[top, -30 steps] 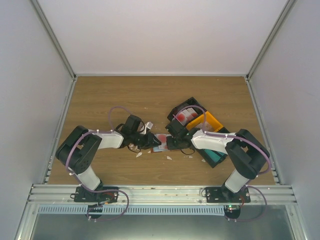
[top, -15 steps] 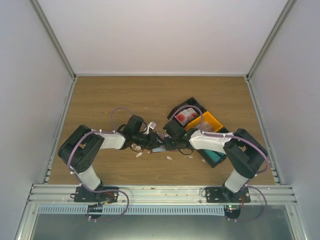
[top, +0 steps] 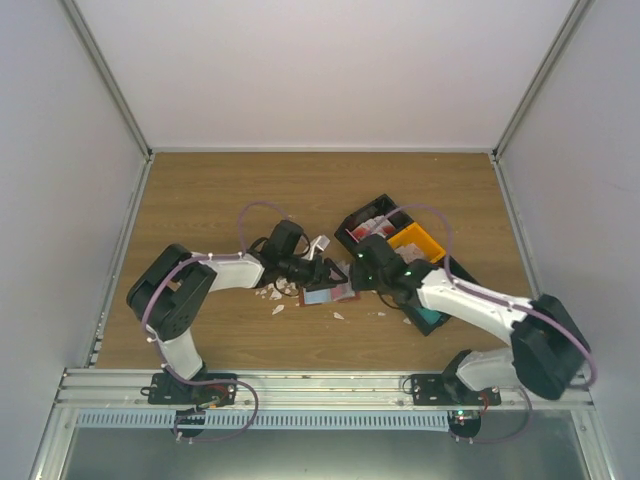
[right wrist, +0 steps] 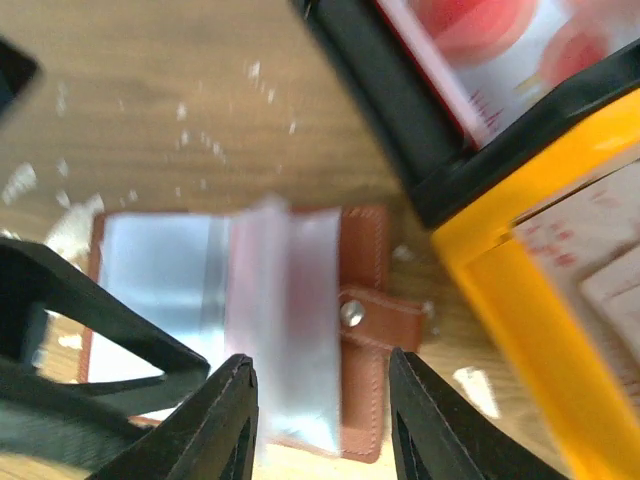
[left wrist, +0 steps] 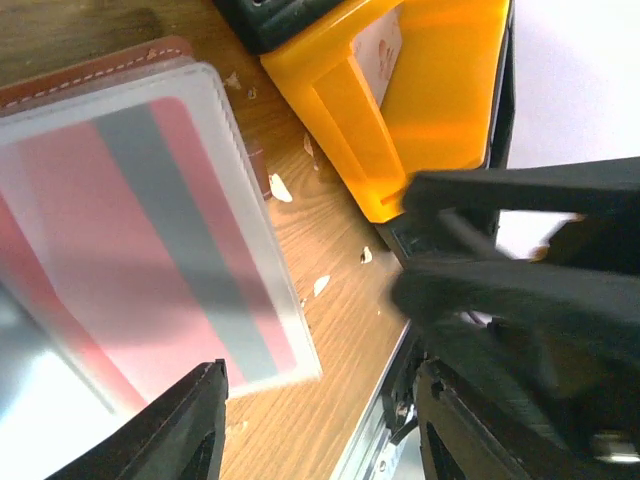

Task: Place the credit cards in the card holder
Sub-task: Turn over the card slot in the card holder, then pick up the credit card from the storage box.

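The card holder [top: 333, 293] lies open on the table under both grippers, reddish-brown with pale blue-grey inner faces. The right wrist view shows its snap strap [right wrist: 372, 322] and a translucent sleeve [right wrist: 285, 330]. In the left wrist view a red-and-grey credit card [left wrist: 150, 250] shows through that sleeve. My left gripper [top: 316, 269] [left wrist: 320, 440] is open over the holder's back edge. My right gripper [top: 360, 274] [right wrist: 322, 420] hovers open over the holder's right end. More red-and-white credit cards [top: 372, 229] [right wrist: 490, 40] lie in a black bin.
A yellow bin [top: 417, 243] [left wrist: 420, 110] [right wrist: 560, 300] and black bins [top: 362, 215] stand right of the holder. One holds a teal card [top: 432, 318]. White scraps [top: 278, 308] litter the wood around the holder.
Both grippers have opened. The left gripper moved right and farther back, and the right gripper rose. The card holder now lies flat and open under them.
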`<state>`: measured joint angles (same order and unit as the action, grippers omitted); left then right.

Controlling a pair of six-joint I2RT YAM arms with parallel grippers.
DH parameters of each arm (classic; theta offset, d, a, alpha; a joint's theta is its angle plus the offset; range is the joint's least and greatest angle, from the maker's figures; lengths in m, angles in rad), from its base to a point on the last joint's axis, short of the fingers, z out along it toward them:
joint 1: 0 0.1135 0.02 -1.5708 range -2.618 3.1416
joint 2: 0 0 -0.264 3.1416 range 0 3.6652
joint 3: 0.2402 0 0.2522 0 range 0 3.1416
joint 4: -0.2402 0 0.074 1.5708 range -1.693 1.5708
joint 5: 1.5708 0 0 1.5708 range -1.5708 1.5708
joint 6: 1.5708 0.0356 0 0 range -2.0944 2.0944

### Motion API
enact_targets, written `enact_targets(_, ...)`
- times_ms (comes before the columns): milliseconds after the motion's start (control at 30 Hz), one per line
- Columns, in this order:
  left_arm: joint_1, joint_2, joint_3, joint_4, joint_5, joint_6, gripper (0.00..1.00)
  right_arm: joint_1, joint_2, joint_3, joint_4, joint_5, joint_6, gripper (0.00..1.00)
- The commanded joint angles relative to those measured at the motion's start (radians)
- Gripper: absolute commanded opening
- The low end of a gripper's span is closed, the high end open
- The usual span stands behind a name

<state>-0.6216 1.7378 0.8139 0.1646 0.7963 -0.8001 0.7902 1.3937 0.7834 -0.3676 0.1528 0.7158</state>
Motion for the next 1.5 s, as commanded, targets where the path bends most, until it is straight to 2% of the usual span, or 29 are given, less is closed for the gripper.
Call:
enact_targets(0,-0.017,0.056,0.068,-0.031,-0.002,0.053,0.55,-0.071,-0.129,-0.032,-0.036,0.033,0.004,0.39)
enact_targets(233,-0.036,0.145,0.173,-0.176,-0.130,0.102,0.58,-0.177,-0.235,-0.053,-0.105,0.008,-0.047,0.42)
enact_targets(533,-0.041,0.058,0.172,-0.211,-0.194,0.142,0.62,-0.352,-0.243,0.006,-0.295,-0.012,-0.146,0.46)
enact_targets(833,-0.063,0.070,0.218,-0.201,-0.218,0.111,0.56,-0.431,-0.021,0.141,-0.270,-0.067,-0.337,0.40)
enact_targets(1000,-0.107,0.115,0.256,-0.170,-0.272,0.037,0.52,-0.457,0.108,0.197,-0.293,-0.062,-0.397,0.43)
enact_targets(1233,-0.163,0.199,0.297,-0.077,-0.293,-0.071,0.50,-0.487,0.202,0.220,-0.303,-0.073,-0.452,0.49)
enact_targets(1467,-0.174,0.279,0.350,-0.050,-0.296,-0.098,0.48,-0.498,0.298,0.244,-0.311,-0.095,-0.475,0.54)
